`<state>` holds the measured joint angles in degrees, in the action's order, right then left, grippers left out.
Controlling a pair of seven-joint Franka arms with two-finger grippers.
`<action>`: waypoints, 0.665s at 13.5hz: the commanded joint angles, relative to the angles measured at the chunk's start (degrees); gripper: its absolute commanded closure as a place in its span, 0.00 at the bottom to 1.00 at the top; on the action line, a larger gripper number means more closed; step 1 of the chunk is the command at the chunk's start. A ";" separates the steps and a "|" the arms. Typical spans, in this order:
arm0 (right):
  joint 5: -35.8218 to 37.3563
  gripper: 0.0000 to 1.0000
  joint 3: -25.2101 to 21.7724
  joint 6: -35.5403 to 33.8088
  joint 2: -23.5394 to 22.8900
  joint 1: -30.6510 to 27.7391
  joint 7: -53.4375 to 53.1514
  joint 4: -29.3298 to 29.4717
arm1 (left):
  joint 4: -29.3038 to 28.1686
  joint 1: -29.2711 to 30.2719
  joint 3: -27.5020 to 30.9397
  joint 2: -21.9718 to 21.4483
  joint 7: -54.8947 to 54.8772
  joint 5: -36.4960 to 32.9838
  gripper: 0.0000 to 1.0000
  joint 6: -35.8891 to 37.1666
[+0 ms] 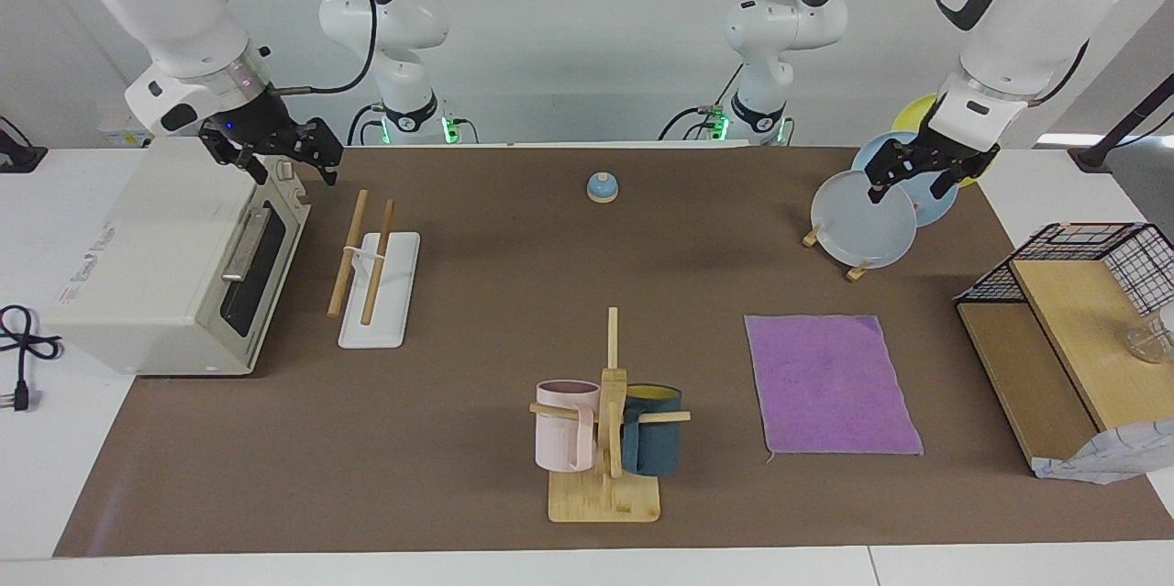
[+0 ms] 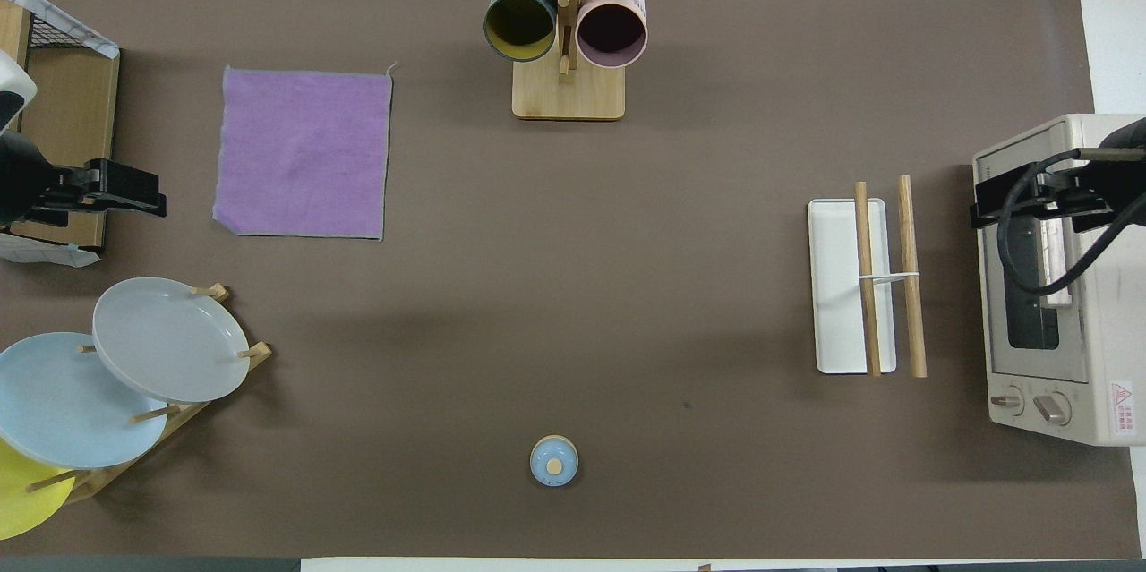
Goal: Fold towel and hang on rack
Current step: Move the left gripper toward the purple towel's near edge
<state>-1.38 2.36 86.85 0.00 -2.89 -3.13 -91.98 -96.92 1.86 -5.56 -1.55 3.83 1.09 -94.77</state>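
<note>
Nothing of the task appeared done. The towel (image 1: 830,384) lay spread flat and unfolded on the worktop (image 1: 514,293), purple face up, with no crease or doubled edge visible.

Landmark: the mug tree (image 1: 607,439), which carried a pink mug and a dark blue one.
- Towel: beside the mug tree, toward the left arm's end of the worktop, with bare worktop between them.
- The rack (image 1: 376,279): toward the right arm's end from the mug tree and nearer to the robots, well apart from the towel. Its two wooden rods were bare; nothing hung on them.

Left gripper (image 1: 917,178): up in the air beside the plates in the plate stand (image 1: 858,270), nearer to the robots than the mug tree, toward the left arm's end. Fingers spread, holding nothing.

Right gripper (image 1: 271,155): raised over the toaster oven (image 1: 165,265) at the right arm's end, beside the rack. Fingers parted, nothing between them.

Neither gripper touched the towel or the rack.

Judged left to do: all of it. The towel needs grasping at an edge, folding, carrying past the mug tree to the rack, then draping over a rod. The left gripper looked better placed for the first grasp; a handover may be needed.
</note>
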 commanded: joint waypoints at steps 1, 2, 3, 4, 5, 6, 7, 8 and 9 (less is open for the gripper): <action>-1.08 0.00 0.45 0.52 0.61 -0.89 0.93 -0.48 | -0.81 0.16 -0.07 -1.26 0.04 -0.83 0.00 0.47; -1.08 0.00 0.45 0.34 0.61 -0.89 0.93 -0.49 | -0.72 -0.01 -0.07 -1.27 -0.05 -0.83 0.00 0.47; -1.08 0.00 0.45 0.34 0.61 -0.89 1.10 -0.49 | -0.72 -0.10 -0.07 -1.27 -0.14 -0.83 0.00 0.21; -0.99 0.00 0.45 0.34 0.70 -0.46 1.10 -0.49 | -0.64 -0.01 0.02 -1.18 -0.23 -0.83 0.00 0.29; -0.82 0.00 0.54 0.17 0.70 -0.28 0.93 -0.57 | -0.72 0.16 0.02 -1.26 -0.14 -0.83 0.00 0.55; -0.47 0.00 0.54 0.60 0.70 -0.28 1.02 -0.49 | -0.81 0.25 0.02 -1.27 0.04 -0.83 0.00 0.47; -0.73 0.00 0.63 0.78 0.61 -0.62 1.36 -0.40 | -0.81 0.25 0.02 -1.27 0.04 -0.83 0.00 0.47; -0.64 0.00 0.54 0.69 0.61 -0.45 1.02 -0.40 | -0.90 0.25 0.02 -1.27 0.21 -0.83 0.00 1.08; -0.64 0.00 0.63 0.69 0.61 -0.45 1.10 -0.48 | -1.07 0.34 0.11 -1.44 0.13 -0.83 0.00 1.17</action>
<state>-1.43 2.55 86.85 0.01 -2.66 -3.13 -91.97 -96.96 1.86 -5.53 -1.56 3.85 1.09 -94.65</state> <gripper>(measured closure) 0.000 0.000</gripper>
